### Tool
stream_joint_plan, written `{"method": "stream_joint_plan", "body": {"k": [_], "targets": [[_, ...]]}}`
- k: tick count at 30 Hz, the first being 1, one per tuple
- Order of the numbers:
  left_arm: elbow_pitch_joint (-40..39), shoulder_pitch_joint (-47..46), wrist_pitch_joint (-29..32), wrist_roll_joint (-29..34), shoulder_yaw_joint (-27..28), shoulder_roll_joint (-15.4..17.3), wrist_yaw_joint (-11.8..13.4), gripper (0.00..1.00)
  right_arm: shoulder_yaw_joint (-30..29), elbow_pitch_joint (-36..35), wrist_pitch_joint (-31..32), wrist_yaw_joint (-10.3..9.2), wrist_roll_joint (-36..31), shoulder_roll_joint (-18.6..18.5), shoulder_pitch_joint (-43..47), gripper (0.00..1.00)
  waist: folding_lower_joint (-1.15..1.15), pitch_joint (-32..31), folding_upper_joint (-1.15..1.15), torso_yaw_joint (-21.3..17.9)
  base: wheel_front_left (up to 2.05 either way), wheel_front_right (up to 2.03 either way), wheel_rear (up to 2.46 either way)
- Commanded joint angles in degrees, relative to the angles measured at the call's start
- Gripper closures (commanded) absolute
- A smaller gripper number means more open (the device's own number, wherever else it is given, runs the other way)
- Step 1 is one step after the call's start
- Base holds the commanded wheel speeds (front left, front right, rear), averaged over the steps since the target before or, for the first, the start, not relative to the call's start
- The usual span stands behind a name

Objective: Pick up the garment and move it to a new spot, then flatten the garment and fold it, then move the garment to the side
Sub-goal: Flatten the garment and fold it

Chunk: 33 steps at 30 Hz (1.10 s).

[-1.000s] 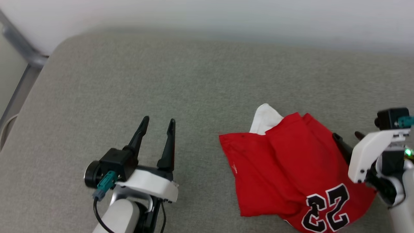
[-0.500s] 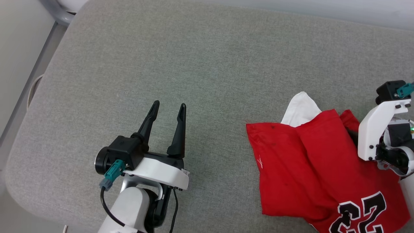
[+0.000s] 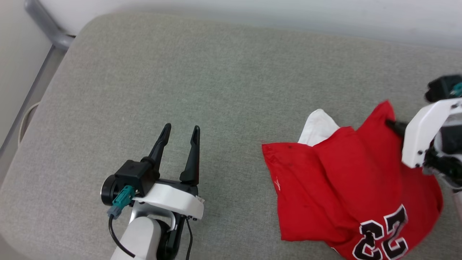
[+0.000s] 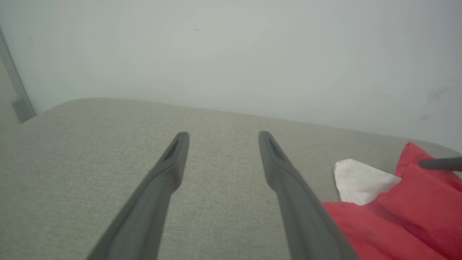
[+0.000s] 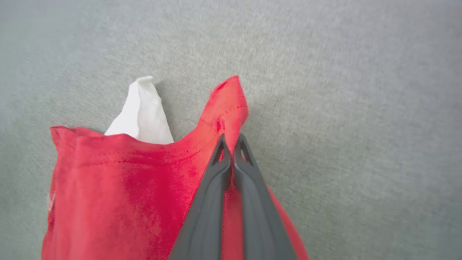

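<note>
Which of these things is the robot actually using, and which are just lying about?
In the job: red jersey; right end effector, shut on its edge; left end effector, open.
Just there: grey cushion; white wall; metal bar.

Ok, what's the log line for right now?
step: picking up | right jaws: shut on red number 23 jersey corner | left jaws: open, empty | surface: grey cushion

The garment (image 3: 346,184) lies on the bench (image 3: 216,83) toward its near right, with one sleeve (image 3: 317,128) sticking out at its far edge. The right hand (image 5: 231,139) is at the garment's far right corner, touching it. The left hand (image 3: 182,127) hangs over the bench's near middle-left, well apart from the garment. A wall (image 3: 252,14) stands behind the bench.
</note>
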Motion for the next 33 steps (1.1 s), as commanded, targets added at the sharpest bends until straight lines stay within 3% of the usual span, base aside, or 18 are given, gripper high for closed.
{"method": "stream_joint_plan", "body": {"k": [1,7,11,17,22,27,28,29,30,33], "targets": [[0.17,0.7,-0.14,0.25,0.5,0.07,-0.35,0.0,-0.67,-1.79,-0.66,-0.04,0.11,-0.58,-0.54,1.0,-0.01,-1.84,0.0,-1.61,0.0,0.0,0.0],[0.76,3.07,-0.14,1.1,1.76,0.29,-0.62,0.0,-5.68,-14.11,-3.01,-0.04,-0.87,-0.16,5.81,1.0,-0.01,-5.78,0.0,-4.66,0.0,0.0,0.0],[1.12,4.32,-0.14,1.32,1.74,0.35,-0.88,0.0,-13.03,-24.93,-2.65,-0.04,-1.93,1.67,16.99,1.0,-0.01,-8.11,0.0,-5.6,0.0,0.0,0.0],[1.41,5.82,-0.14,1.3,1.99,0.46,-0.61,0.0,-26.2,-35.04,-0.36,-0.03,-4.81,12.67,36.75,1.0,-0.01,-9.94,0.0,-6.54,0.0,0.0,0.0],[2.15,6.87,0.22,0.95,1.83,0.92,-0.51,0.0,-31.86,-30.39,-1.83,-0.04,-4.89,18.48,46.69,1.0,-0.01,-10.96,0.0,-6.9,0.0,0.0,0.0],[2.39,7.79,0.97,0.65,1.77,1.5,-0.21,0.0,-32.88,-20.0,-6.97,-0.03,-4.92,19.51,48.48,1.0,-0.01,-11.8,0.0,-7.11,0.0,0.0,0.0],[2.41,8.14,1.11,0.58,1.78,1.6,-0.11,0.0,-32.43,-18.22,-8.37,-0.03,-4.92,19.6,48.01,0.84,-0.01,-12.0,0.0,-7.13,0.0,0.0,0.0],[2.39,8.37,1.28,0.58,1.81,1.74,-0.02,0.0,-31.76,-16.82,-9.75,-0.03,-5.12,19.6,47.51,0.57,-0.01,-12.1,0.0,-7.13,0.0,0.0,0.0],[2.33,8.45,1.48,0.51,1.82,1.94,-0.01,0.0,-31.08,-15.54,-11.17,-0.03,-4.9,19.65,46.72,0.04,-0.01,-12.17,0.0,-7.16,0.0,0.0,0.0],[2.12,9.05,1.95,0.16,1.87,2.17,0.09,0.0,-29.21,-13.79,-16.66,-0.03,-4.0,19.65,44.18,0.0,-0.01,-12.47,0.0,-7.22,0.0,0.0,0.0]]}}
